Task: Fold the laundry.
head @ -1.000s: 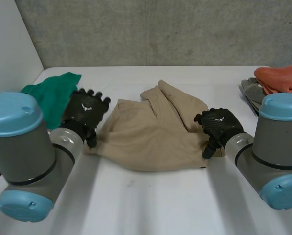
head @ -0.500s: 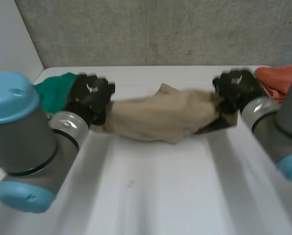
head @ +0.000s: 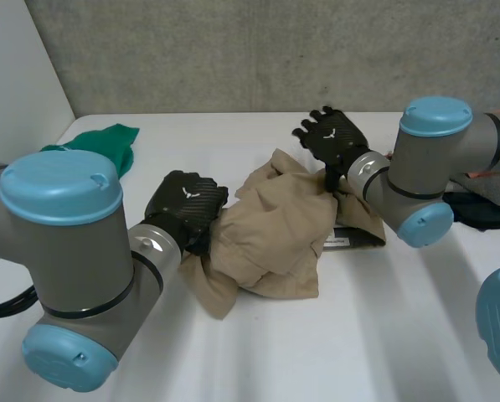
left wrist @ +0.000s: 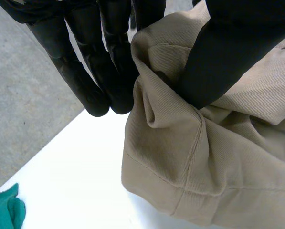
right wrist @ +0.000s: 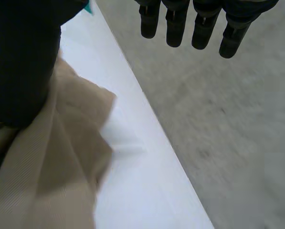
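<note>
Head: beige garment point(head: 270, 230) lies bunched mid-table point(head: 317, 352) between the 2 hands, left hand point(head: 185, 203) at its near-left edge and right hand point(head: 332, 134) at its far edge. Green cloth point(head: 99, 144) is well apart.
Left wrist: fingers point(left wrist: 97, 71) and thumb point(left wrist: 223, 52) clamp a garment fold.
Right wrist: fingers point(right wrist: 174, 26) are straight and clear of the garment, with the thumb point(right wrist: 20, 62) on the fabric.

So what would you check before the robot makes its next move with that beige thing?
1. Grip of the left hand on the beige garment: ok, fingers and thumb pinch a fold at its left side.
2. Grip of the right hand: not ok, fingers are straight over the garment's far edge, with just the thumb on the cloth.
3. Garment lying flat: not ok, it is bunched and creased.
4. The green cloth out of the way: ok, it lies apart at the far left corner.
5. Garment wholly on the white table: ok, nothing overhangs.
</note>
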